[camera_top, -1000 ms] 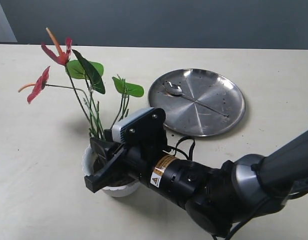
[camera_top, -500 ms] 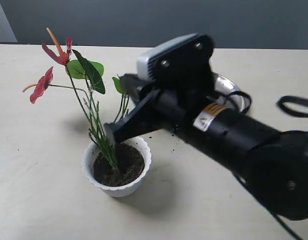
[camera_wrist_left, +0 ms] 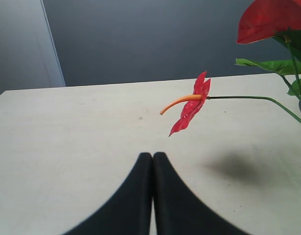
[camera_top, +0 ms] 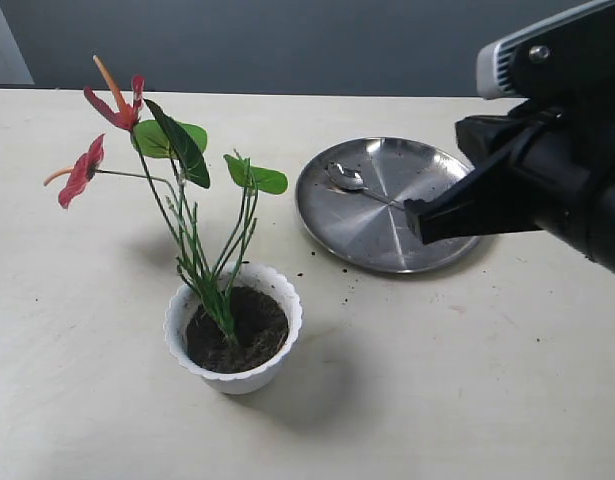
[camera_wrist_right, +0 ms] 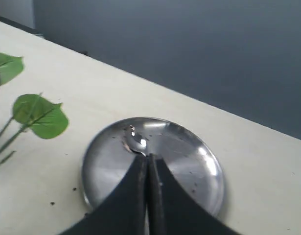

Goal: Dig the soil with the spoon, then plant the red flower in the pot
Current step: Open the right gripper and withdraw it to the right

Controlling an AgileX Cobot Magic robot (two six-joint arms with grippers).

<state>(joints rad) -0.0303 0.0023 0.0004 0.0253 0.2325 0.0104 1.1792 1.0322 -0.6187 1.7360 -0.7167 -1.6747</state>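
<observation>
On the pale counter (camera_top: 507, 360) in the exterior view, the white scalloped pot (camera_top: 234, 328) stands left of centre with the dark soil (camera_top: 237, 330) filling it and the red flower (camera_top: 115, 105) already rooted in that soil, its stems upright and its two blooms leaning out to the left. That placement suggests the planting is done. To the right and further back lies the round steel plate (camera_top: 392, 203), with the spoon (camera_top: 349, 179) resting inside it, bowl toward the pot, handle running across the plate; crumbs of soil dot the plate and the counter between plate and pot. The right gripper (camera_top: 419, 220) hangs above the plate's right side, well apart from the pot, its tip a single dark wedge, so nothing is carried.

In the left wrist view, the left gripper (camera_wrist_left: 152, 157) has its fingers pressed together with no gap and nothing between them, high over bare counter. One red bloom with its orange spike (camera_wrist_left: 192, 105) floats ahead of it, untouched, so this arm seems merely parked clear of the plant.

In the right wrist view, the right arm's fingers (camera_wrist_right: 138, 176) are likewise clenched against each other and empty, pointing at the steel plate, where the spoon's bowl (camera_wrist_right: 135, 142) glints just beyond their tips. Green leaves (camera_wrist_right: 40, 117) show at the edge.
</observation>
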